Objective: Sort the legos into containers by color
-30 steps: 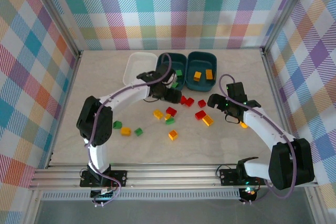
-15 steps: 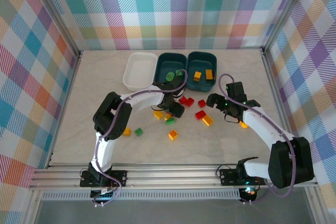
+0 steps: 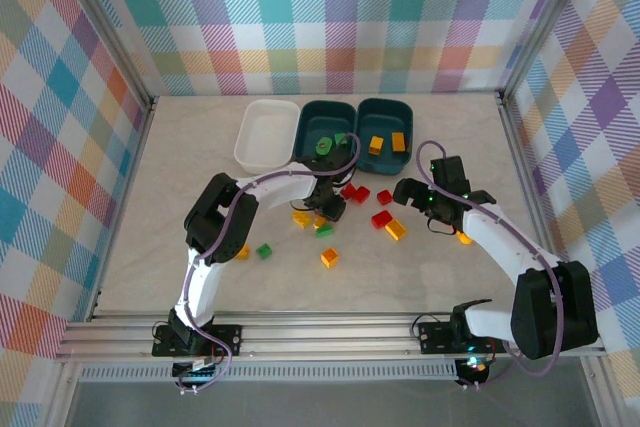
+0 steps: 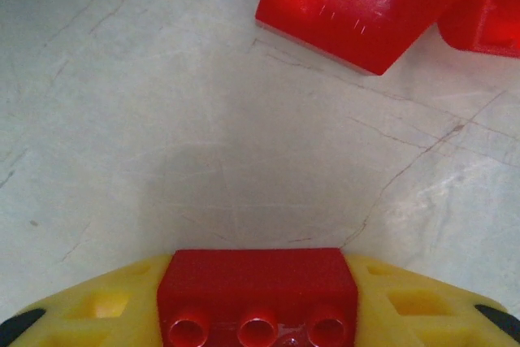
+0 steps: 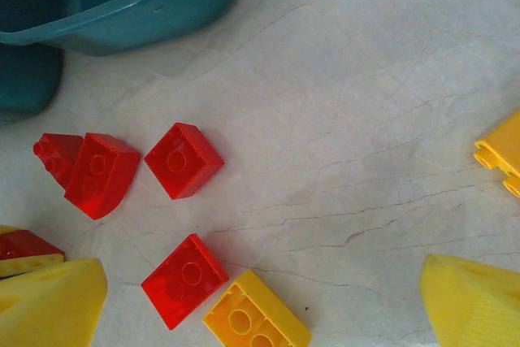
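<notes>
Left gripper (image 3: 328,207): closed on a red brick (image 4: 258,282), which is pressed from both sides between the yellow fingers (image 4: 97,314), studs turned toward the wrist camera.
Held brick's place: low over the table (image 3: 180,172), just in front of the middle teal tub (image 3: 315,119) (whether it is lifted cannot be told).
Right gripper (image 3: 407,194): spread wide, with nothing gripped. A red lego (image 5: 184,280) and a yellow lego (image 5: 256,318) are seen lying on the table between its fingers (image 5: 49,298).
White tub (image 3: 262,137): placed leftmost in the row at the far side.
Middle teal tub: green legos (image 3: 322,144) are held inside.
Right teal tub (image 3: 385,112): yellow-orange legos (image 3: 376,145) are held inside.
Loose legos (image 3: 329,258): red, yellow and green pieces are scattered on the table in front of the tubs, mostly between the two grippers.
</notes>
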{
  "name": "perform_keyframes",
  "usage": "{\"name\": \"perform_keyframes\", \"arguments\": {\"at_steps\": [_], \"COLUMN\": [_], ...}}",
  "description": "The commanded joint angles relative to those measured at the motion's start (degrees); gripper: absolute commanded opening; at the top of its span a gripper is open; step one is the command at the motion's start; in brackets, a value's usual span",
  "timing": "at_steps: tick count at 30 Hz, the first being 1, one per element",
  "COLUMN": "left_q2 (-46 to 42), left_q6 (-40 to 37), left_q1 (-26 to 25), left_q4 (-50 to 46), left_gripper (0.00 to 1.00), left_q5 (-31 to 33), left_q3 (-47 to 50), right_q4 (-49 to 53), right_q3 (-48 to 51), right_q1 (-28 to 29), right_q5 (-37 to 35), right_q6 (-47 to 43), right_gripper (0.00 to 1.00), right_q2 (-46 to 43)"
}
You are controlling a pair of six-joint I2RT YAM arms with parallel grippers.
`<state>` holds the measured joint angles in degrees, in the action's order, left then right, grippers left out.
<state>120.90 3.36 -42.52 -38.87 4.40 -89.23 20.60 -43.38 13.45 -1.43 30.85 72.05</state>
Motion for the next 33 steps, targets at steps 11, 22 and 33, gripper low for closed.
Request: {"name": "perform_keyframes", "arguments": {"at_steps": [11,22,33], "left_q2": [-7.04,10.41,12.59], "left_q6": [11.15,17.68,17.36], "left_q1": [14.53,29.81,30.48], "left_q4": [-4.93,-13.51,-12.72], "left_gripper": [0.39,0.39,0.77], "left_q5": [0.82,-8.05,-11.19], "left_q3": [-15.03,-34.65,-39.52], "right_q4": [-2.81,-1.90,2.97], "right_q3": [-1.18,-5.75,-11.21], "right_q1": [-0.36,0.08,5.85], "right_q5": [3.79,7.47,5.03], "right_q6": [0.35,-1.42,-6.70], "right_gripper": [0.96,0.95,0.91], "right_q2": [2.09,6.90,13.53]}}
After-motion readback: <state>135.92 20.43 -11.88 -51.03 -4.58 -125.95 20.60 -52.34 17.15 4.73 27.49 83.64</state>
